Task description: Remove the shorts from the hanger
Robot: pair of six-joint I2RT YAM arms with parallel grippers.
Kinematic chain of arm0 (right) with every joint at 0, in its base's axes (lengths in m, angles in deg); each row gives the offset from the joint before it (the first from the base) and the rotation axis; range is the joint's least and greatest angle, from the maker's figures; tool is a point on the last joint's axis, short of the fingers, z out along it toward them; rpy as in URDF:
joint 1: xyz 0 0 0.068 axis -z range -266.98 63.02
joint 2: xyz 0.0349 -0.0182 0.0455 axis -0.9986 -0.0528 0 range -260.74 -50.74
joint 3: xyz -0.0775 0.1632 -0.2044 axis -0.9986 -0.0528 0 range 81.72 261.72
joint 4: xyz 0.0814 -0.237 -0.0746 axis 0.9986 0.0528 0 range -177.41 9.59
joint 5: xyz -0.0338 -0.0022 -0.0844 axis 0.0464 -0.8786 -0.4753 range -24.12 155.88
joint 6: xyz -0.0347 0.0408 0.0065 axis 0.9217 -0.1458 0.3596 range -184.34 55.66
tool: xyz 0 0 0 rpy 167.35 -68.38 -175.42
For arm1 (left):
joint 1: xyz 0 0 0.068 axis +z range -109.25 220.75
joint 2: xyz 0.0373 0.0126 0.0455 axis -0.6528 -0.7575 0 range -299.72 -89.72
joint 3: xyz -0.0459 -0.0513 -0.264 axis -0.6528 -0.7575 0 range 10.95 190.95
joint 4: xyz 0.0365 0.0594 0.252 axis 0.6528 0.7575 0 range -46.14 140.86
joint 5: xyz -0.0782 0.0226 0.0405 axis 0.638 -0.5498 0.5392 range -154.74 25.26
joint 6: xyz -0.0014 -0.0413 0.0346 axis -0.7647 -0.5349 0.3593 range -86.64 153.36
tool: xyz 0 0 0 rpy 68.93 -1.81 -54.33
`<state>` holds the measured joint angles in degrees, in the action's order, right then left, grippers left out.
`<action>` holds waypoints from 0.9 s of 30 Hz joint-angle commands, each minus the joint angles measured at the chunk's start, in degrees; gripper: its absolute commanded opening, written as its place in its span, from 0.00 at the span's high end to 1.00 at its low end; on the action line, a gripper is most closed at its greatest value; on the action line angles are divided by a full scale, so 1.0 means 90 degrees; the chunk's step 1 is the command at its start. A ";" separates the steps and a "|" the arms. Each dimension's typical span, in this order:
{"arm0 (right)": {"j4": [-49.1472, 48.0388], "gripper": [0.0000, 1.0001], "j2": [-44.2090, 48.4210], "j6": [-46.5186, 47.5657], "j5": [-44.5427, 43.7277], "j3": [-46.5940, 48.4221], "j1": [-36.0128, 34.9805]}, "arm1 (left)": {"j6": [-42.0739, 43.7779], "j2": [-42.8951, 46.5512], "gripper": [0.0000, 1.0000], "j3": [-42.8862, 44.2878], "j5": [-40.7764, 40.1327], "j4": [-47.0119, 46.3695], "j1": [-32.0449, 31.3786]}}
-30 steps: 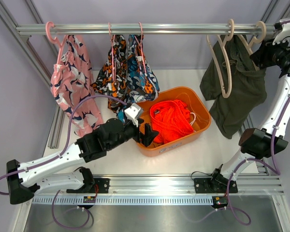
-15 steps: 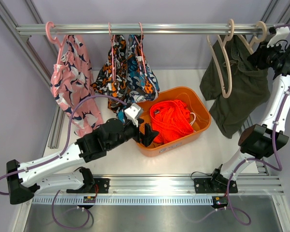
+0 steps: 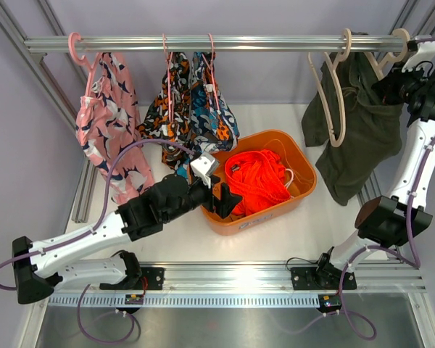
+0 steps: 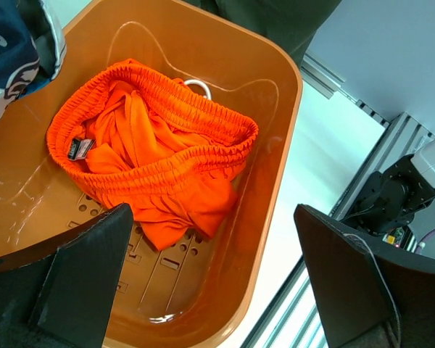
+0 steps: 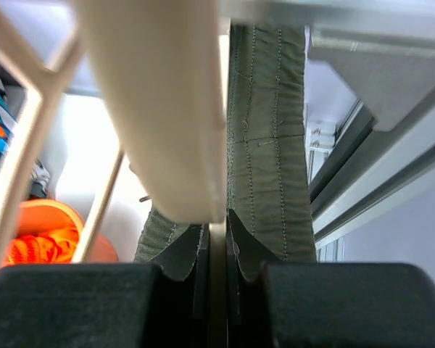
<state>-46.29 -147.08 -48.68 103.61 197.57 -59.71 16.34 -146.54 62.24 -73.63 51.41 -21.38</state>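
Observation:
Dark olive green shorts (image 3: 359, 138) hang from a beige hanger (image 3: 386, 58) at the right end of the rail. My right gripper (image 3: 391, 81) is up at the shorts' top edge. In the right wrist view its jaws (image 5: 217, 290) are pinched on a thin beige strip of the hanger (image 5: 217, 243), with olive cloth (image 5: 268, 145) hanging on both sides. The bright orange-red shorts (image 3: 257, 177) lie bunched in the orange bin (image 3: 306, 170). My left gripper (image 3: 223, 199) hovers wide open over the bin's near rim, holding nothing (image 4: 214, 214).
A second beige hanger (image 3: 335, 101) hangs just left of the olive shorts. On the rail (image 3: 261, 43) to the left hang pink printed shorts (image 3: 105, 119) and two blue-orange printed pairs (image 3: 170, 101), (image 3: 212, 109). Frame posts stand at both sides.
My right gripper's jaws have closed onto the hanger and the arm has shifted slightly, tilting the hanger. The left arm has barely moved.

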 commanded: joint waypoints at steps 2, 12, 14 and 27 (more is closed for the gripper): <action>-0.1200 1.00 0.0830 -0.0412 0.0143 0.0193 -0.0022 | -0.0072 -0.0093 0.01 0.0366 0.0177 -0.0429 -0.0001; 0.0624 1.00 0.1006 0.0905 -0.0267 -0.0011 0.0270 | -0.0209 0.0102 0.01 0.0239 0.0108 -0.0409 -0.0001; 0.1287 1.00 0.1065 0.1587 -0.0189 0.0008 0.0554 | -0.0228 0.0258 0.01 0.0074 0.0079 -0.0506 -0.0001; 0.5653 1.00 0.1474 0.7131 -0.1495 -0.1064 0.0857 | -0.0150 0.0365 0.01 -0.0054 0.0030 -0.0517 0.0009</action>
<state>-13.15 -137.51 -3.74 94.96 191.40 -52.08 14.88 -144.24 61.93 -72.86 50.17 -21.38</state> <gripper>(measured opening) 0.146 0.985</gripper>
